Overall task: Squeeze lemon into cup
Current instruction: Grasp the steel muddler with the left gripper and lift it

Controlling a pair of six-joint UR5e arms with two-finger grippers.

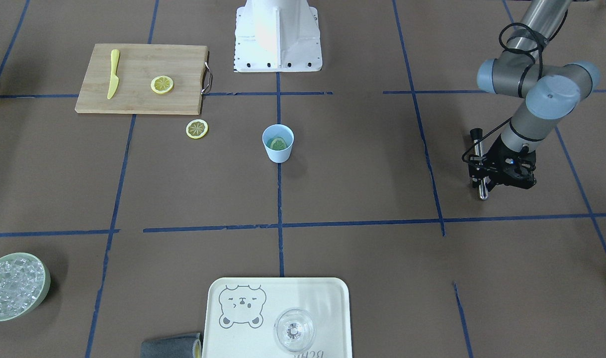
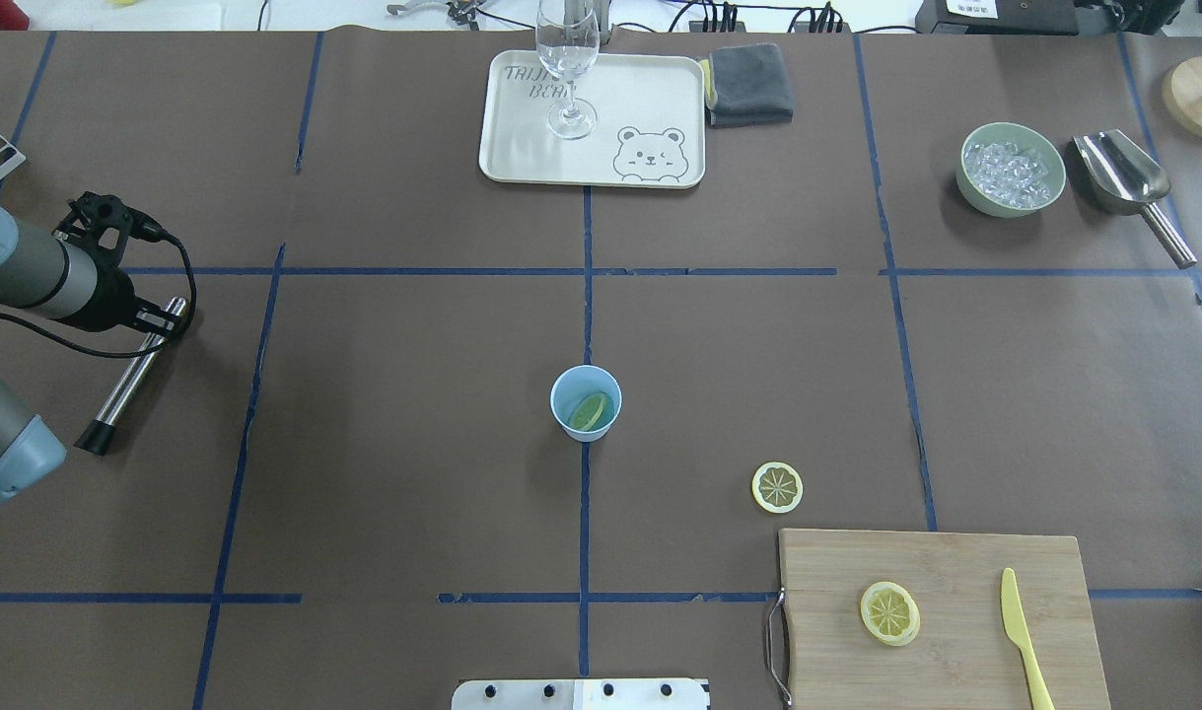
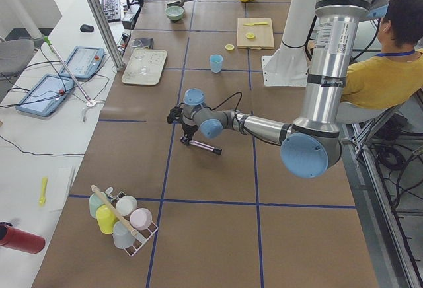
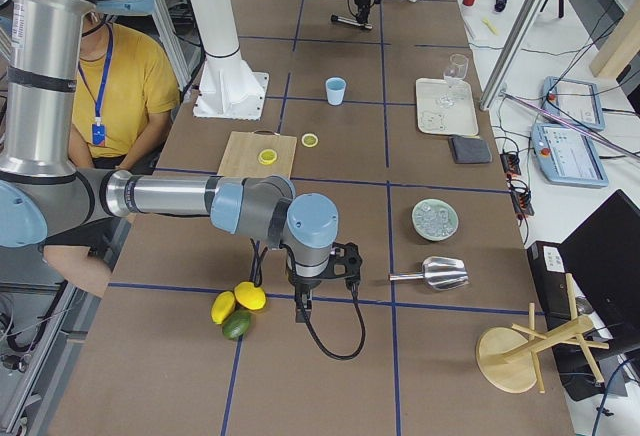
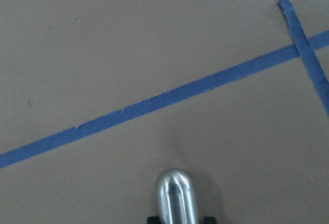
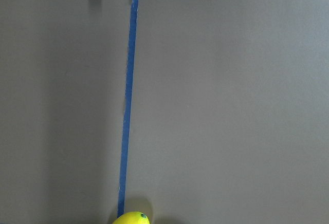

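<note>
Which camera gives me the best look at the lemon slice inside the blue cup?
Overhead exterior: it looks down into the cup, showing the lemon slice leaning against the inner wall. Front-facing also shows it, less clearly. Both side views show the cup too small to see inside; the wrist cameras miss it.

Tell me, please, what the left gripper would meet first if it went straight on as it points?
Probably the table beside the blue tape line: the left gripper, holding the metal rod, points down; it is close to the table top.
</note>
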